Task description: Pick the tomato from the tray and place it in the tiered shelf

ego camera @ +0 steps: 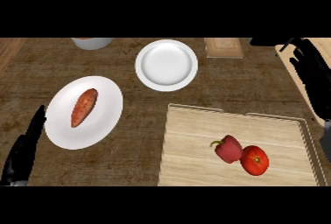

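The red tomato (255,160) lies on the pale wooden tray (194,144) at the lower right, touching a red bell pepper (227,149) on its left. A tan edge of the tiered shelf (321,47) shows at the upper right, mostly cut off by the view's border. My right hand (311,81) hangs in front of the shelf, fingers straight and holding nothing, well above and to the right of the tomato. My left hand (24,148) rests open at the lower left edge, fingers up, far from the tray.
A white plate (103,122) with a sweet potato (84,107) lies at the left. An empty white plate (166,64) sits at top centre. A pale bowl (92,42) and a small wooden board (224,47) stand along the far edge.
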Controlling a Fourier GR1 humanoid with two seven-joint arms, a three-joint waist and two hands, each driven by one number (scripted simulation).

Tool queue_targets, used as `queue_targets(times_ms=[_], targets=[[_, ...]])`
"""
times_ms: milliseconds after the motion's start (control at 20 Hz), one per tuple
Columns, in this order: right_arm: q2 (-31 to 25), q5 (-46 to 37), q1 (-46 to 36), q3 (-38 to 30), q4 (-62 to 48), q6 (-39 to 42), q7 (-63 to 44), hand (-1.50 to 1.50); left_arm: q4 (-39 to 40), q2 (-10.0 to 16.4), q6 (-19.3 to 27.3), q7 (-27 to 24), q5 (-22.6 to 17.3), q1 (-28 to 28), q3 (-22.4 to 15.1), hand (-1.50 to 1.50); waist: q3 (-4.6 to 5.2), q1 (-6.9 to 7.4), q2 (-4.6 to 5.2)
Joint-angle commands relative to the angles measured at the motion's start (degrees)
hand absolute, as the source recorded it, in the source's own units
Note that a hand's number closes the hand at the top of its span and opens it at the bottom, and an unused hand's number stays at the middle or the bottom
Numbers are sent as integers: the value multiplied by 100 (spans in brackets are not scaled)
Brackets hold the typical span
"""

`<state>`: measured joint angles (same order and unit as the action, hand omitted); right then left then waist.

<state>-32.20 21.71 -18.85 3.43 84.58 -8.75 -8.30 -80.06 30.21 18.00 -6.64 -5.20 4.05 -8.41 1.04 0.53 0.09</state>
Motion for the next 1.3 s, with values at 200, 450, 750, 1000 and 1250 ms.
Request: queue_targets(times_ms=[200, 450, 750, 1000, 1250], targets=[[748, -1038, 134, 1421, 1733, -172, 619, 150, -65, -94, -639, 324, -815, -23, 353, 0, -92, -43, -71], [261, -3308, 1026, 1130, 1191, -2395, 586, 150, 17, -183, -841, 645, -1197, 79, 430, 0, -81, -350, -106], [1176, -4888, 2765, 3250, 2647, -3161, 202, -150, -22, -355, -926, 447, -1176, 180, 414, 0, -89, -209, -66], [392, -6743, 2911, 2827, 3023, -2731, -1671, -150, -79, -103, -1017, 800, -1313, 17, 625, 0, -59, -284, -85], [-26, -7787, 3254, 2769, 3802, -1304, -3151, -150, -131, -102, -1084, 875, -1272, 32, 543, 0, -49, -266, -67]])
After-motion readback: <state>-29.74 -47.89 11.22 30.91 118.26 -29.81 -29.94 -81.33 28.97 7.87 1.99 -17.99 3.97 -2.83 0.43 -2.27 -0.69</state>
